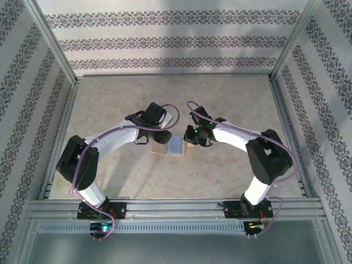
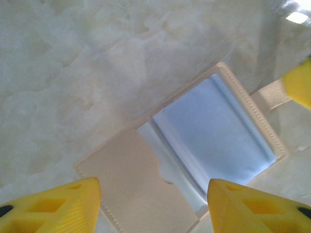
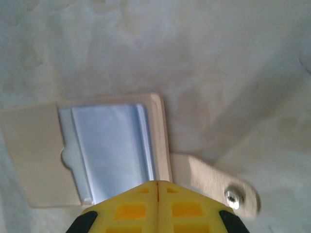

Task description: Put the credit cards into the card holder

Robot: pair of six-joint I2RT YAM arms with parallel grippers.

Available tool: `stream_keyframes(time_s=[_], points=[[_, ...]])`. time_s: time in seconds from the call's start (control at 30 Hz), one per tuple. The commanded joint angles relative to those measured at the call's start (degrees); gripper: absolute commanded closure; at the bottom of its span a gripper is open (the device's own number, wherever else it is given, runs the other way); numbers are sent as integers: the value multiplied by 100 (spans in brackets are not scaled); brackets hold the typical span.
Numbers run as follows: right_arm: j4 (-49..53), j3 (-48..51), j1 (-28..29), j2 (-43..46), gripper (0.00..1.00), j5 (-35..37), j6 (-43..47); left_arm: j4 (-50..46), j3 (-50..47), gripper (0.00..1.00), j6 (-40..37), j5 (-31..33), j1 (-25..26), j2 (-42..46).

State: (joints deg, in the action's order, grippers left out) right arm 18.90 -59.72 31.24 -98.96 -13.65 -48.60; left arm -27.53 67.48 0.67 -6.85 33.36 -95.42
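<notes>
Open card holder (image 2: 204,131) flat on surface (image 2: 73,73), below left gripper (image 2: 153,199), jaws apart, empty. Right gripper (image 3: 158,187) closed, tips over holder's edge, snap tab (image 3: 214,187) just right.

I count one card holder (image 1: 171,145), opened flat, on one counter (image 1: 220,110). It carries one snap tab (image 3: 214,183). Pincers recorded: two, namely one left pincer (image 2: 154,204) and one right pincer (image 3: 158,194).
</notes>
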Motion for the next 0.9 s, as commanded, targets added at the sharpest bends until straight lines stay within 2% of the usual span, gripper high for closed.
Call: stream_keyframes(time_s=[0.0,0.23,0.37,0.63,0.87], points=[[322,-264,-39,-259,100,-36,322,-366,175,41,353,-399,78,-162],[188,-7,-48,-443,100,-50,351,-368,260,44,355,-436,299,-513],[-186,454,-2,-310,100,-186,130,-389,298,41,259,-294,399,-753],[-632,1128,262,-127,100,-131,-172,-341,353,41,340,-229,412,-1156],[-718,1375,303,61,100,-79,-281,-327,386,47,412,-325,408,-1348]])
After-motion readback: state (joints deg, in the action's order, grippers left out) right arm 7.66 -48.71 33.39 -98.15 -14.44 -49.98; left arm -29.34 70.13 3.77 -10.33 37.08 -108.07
